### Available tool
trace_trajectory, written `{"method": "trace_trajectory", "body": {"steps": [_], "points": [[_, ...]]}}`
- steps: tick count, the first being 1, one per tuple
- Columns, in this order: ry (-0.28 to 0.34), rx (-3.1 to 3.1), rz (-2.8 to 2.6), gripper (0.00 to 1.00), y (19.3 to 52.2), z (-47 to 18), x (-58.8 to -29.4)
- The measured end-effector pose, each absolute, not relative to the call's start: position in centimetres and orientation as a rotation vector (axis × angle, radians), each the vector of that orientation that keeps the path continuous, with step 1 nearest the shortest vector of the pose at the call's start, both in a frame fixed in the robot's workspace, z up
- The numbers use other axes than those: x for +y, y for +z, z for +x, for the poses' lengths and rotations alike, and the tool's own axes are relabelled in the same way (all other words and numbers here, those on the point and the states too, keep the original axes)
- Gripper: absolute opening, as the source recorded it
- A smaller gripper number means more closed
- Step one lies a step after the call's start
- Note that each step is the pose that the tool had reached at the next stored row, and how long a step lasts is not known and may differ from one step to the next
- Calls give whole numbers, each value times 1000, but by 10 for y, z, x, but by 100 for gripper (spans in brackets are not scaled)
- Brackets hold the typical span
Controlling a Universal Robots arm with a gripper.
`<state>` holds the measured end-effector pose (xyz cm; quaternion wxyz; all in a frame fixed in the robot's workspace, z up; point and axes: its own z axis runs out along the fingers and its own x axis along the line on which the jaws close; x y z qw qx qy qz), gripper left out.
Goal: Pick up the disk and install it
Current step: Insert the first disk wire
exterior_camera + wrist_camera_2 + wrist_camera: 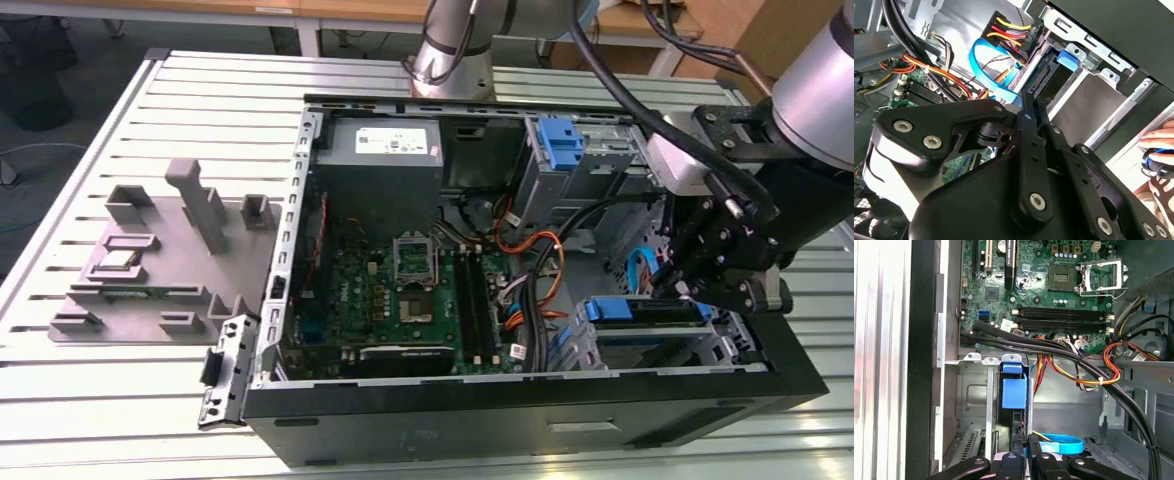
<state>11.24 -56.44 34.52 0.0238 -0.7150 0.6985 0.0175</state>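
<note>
The disk [641, 312], a flat drive in a blue plastic carrier, sits in the metal drive bay [667, 345] at the front corner of the open computer case, on the exterior view's right. In the first wrist view the disk [1014, 392] stands on edge between the bay's walls, blue tab facing away from me. My gripper [694, 290] hangs right over it. Its black fingers [1033, 450] are closed on the disk's near edge, with the gripper [1025, 442] at the bay's mouth. In the second wrist view the gripper [1024, 100] meets the disk [1051, 82] beside the connectors.
The motherboard [400, 290] covers part of the case floor, and bundled cables [1079, 365] cross beside the bay. A blue flat cable [1059, 444] curls near my fingers. An empty blue bracket [561, 140] sits at the back. A grey fixture [160, 260] stands outside the case. A person's hand [1159, 135] rests nearby.
</note>
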Motion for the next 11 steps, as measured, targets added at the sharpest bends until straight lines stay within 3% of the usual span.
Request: {"method": "trace_trajectory", "body": {"steps": [11], "points": [[41,2156,-2207,16,341,112,-565]]}}
